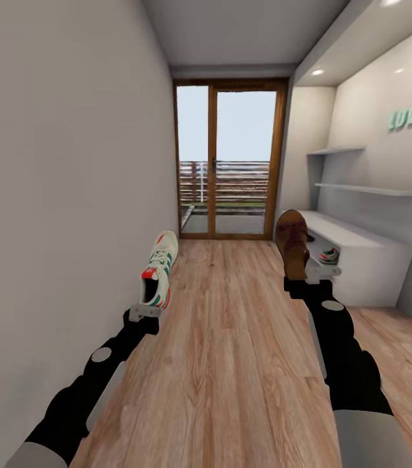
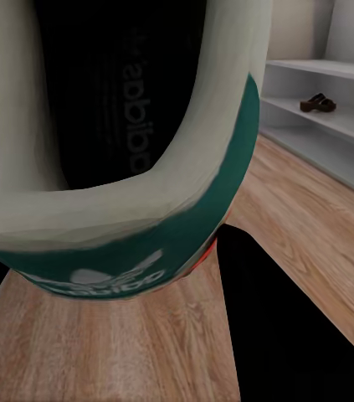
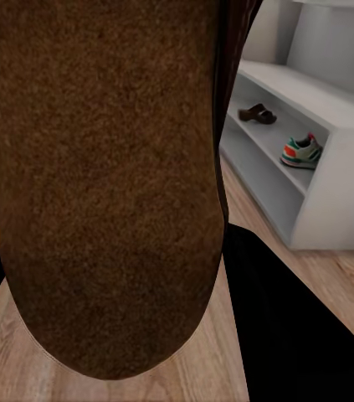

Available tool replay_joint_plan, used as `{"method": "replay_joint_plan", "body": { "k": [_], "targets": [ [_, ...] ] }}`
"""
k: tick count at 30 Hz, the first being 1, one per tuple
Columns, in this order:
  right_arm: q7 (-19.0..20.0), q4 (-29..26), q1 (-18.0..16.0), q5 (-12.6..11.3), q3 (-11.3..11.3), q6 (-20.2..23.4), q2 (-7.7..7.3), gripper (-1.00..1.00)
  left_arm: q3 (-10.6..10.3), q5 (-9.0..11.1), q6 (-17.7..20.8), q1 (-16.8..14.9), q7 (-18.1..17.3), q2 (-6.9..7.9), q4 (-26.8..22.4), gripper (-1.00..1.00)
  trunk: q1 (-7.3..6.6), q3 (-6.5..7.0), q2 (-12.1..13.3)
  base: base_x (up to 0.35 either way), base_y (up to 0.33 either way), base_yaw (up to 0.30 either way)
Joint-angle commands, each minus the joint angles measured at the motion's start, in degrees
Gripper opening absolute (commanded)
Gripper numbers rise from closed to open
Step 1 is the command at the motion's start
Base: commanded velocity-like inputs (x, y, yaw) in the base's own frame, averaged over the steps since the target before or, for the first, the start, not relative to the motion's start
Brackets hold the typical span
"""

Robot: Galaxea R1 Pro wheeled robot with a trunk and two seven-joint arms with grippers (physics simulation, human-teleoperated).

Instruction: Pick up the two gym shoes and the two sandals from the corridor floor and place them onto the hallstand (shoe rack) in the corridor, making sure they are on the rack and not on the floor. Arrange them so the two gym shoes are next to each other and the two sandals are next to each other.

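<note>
Gym shoe close against my left wrist camera

I see the gym shoe with its teal heel over the wood floor; a sandal sits on a hallstand shelf, well apart.

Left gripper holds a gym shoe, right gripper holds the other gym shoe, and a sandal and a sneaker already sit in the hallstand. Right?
Not quite: the right gripper holds a brown sandal, as the head view shows. The rest stands.

Two white lace-up sneakers with green stripes; two dark-brown leather sandals; two white floating wall shelves.
</note>
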Motion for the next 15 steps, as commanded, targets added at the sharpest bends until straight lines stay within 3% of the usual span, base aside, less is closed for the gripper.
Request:
{"method": "replay_joint_plan", "body": {
  "k": [1, 15],
  "targets": [
    [0.0, -0.1, 0.0, 0.1, 0.0, 0.3, 0.04, -1.00, -0.1, 0.5, 0.3, 0.0, -0.1, 0.06, -0.1, -1.00, 0.02, -0.07, 0.0, 0.346, 0.000, 0.000],
    [0.0, -0.1, 0.0, 0.1, 0.0, 0.3, 0.04, -1.00, -0.1, 0.5, 0.3, 0.0, -0.1, 0.03, -0.1, -1.00, 0.02, -0.07, 0.0, 0.346, 0.000, 0.000]
  ]
}}
